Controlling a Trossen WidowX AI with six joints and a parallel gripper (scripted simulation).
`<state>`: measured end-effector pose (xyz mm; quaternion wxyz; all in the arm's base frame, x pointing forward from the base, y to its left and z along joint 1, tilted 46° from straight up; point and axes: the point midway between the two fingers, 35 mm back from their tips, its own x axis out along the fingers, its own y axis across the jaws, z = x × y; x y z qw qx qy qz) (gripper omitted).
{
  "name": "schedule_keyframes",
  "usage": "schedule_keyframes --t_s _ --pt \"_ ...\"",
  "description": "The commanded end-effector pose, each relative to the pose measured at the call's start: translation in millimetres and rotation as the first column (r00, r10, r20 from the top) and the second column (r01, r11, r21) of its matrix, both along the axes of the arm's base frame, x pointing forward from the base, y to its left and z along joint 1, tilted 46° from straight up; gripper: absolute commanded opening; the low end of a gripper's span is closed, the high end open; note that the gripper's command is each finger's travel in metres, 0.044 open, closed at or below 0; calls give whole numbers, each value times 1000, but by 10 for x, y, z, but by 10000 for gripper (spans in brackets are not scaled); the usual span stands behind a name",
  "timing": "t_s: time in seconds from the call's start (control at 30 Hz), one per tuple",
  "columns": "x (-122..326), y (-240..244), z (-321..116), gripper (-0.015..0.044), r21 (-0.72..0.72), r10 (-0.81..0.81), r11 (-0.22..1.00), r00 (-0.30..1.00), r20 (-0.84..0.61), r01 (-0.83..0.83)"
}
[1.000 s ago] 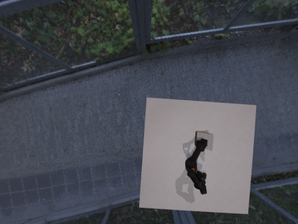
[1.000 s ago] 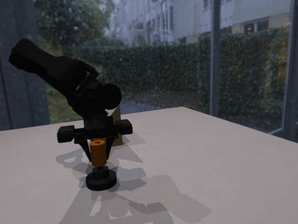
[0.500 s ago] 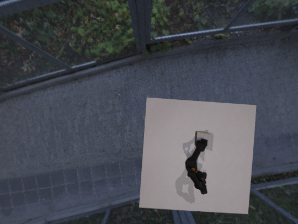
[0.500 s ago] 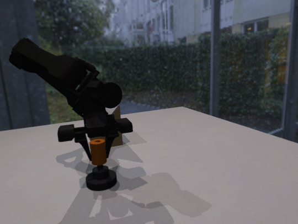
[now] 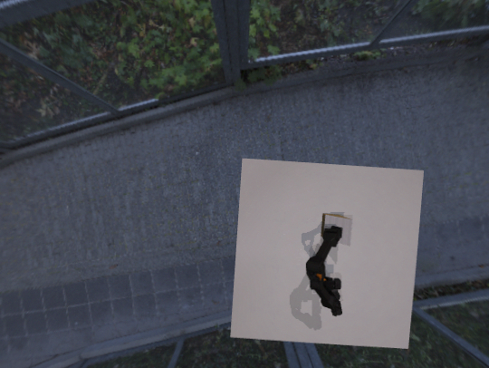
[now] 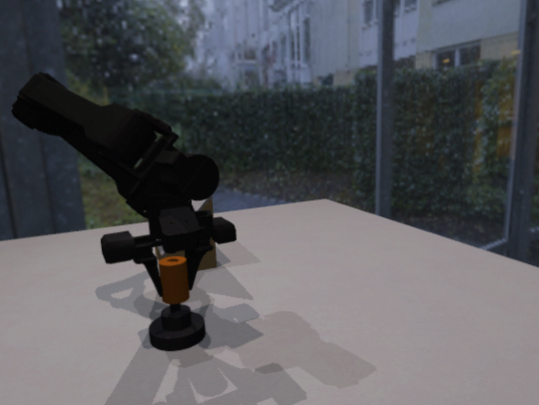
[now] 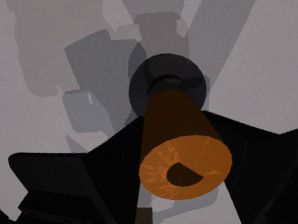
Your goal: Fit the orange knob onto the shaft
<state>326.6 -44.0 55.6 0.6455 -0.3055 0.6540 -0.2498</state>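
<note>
The orange knob [image 6: 175, 279] [image 7: 215, 160] is an upright cylinder; its top face shows a D-shaped hole in the wrist view. My gripper [image 6: 176, 290] [image 7: 172, 119] is shut on the knob, one finger on each side. The dark round pedestal [image 6: 177, 337] [image 7: 139, 95] stands on the table under the knob, with a narrower raised step on top. In the exterior view a short dark piece of the shaft [image 6: 175, 306] shows between the knob's lower end and that step. The knob stands above the pedestal, not down on it. The shaft's flat side is hidden.
The pale table [image 5: 272, 195] [image 6: 399, 299] carries the arm. A thin brown upright panel [image 5: 323, 224] [image 6: 209, 260] stands behind the gripper in the exterior view. Shadows of the arm fall around the pedestal.
</note>
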Motion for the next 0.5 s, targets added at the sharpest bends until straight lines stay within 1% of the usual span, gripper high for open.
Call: schedule_keyframes --t_s 0.0,0.47 --pt "10 12 5 0 2 9 1000 1000 -4 -9" --pt "45 -4 39 0 2 9 1000 1000 -4 -9"
